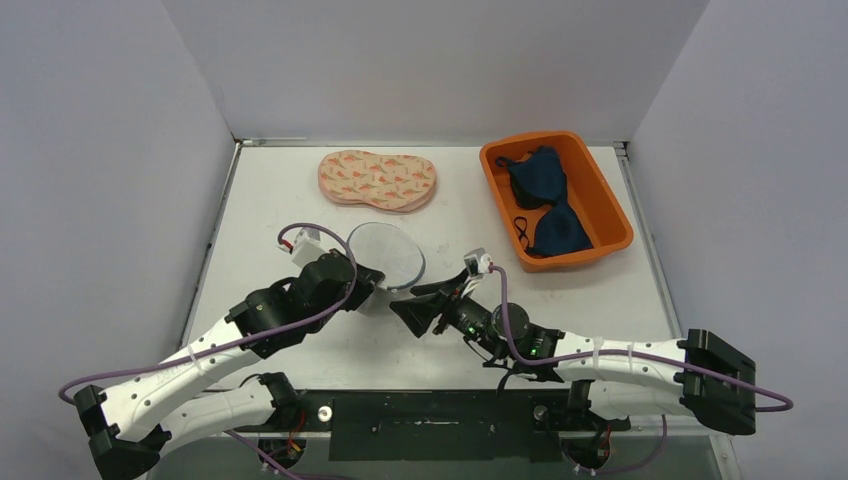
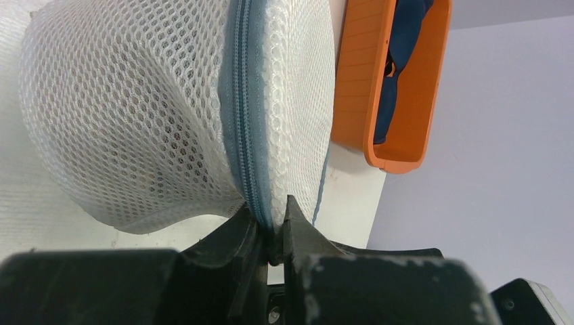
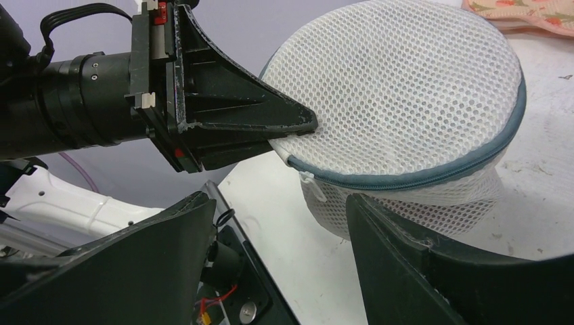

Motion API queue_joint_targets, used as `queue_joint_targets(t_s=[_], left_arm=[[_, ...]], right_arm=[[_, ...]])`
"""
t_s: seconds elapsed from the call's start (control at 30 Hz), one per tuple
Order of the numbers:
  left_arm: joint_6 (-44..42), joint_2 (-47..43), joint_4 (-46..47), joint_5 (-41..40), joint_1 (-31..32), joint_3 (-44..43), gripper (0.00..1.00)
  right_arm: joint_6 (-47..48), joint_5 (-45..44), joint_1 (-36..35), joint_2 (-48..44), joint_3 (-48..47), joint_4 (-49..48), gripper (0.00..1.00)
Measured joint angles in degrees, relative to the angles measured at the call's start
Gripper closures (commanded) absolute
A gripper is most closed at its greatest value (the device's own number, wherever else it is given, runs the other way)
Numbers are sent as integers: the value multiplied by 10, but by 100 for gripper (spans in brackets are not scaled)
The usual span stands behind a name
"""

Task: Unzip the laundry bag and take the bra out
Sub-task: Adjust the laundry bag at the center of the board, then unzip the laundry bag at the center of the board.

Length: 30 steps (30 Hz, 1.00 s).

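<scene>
Round white mesh laundry bag (image 1: 385, 252) stands upright; grey-blue zipper (image 3: 420, 177) closed along rim.

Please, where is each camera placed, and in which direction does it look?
Top: above and behind the arms, looking down on the table, bag and bin; both arms show.
Left wrist: on the left arm, looking along the left fingers, shut on the bag's zip; bin beyond.
Right wrist: on the right arm, looking past the open right fingers at the bag; left fingers show too.
Shared: all see the bag.
</scene>
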<state>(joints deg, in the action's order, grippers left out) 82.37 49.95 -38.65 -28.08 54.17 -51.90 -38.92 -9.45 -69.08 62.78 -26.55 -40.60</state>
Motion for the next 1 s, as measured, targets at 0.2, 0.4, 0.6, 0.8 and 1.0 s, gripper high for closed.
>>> queue_joint_targets(t_s=[0.2,0.4,0.6,0.8,1.0], left_arm=[[0,3,3,7,0,0,100],[0,3,3,9,-2,0,100],[0,1,5,12,-2,0,100],[0,-9,19,16,-3,6,100],[0,-10,22,24,-3,8,100]], right_arm=[[-9,5,0,17,0,-9,37],[-14,10,0,40,-2,-8,39],[-19,9,0,43,-2,-8,44],[-24,14,9,50,-3,-14,48],[-28,23,19,71,-10,-25,51]])
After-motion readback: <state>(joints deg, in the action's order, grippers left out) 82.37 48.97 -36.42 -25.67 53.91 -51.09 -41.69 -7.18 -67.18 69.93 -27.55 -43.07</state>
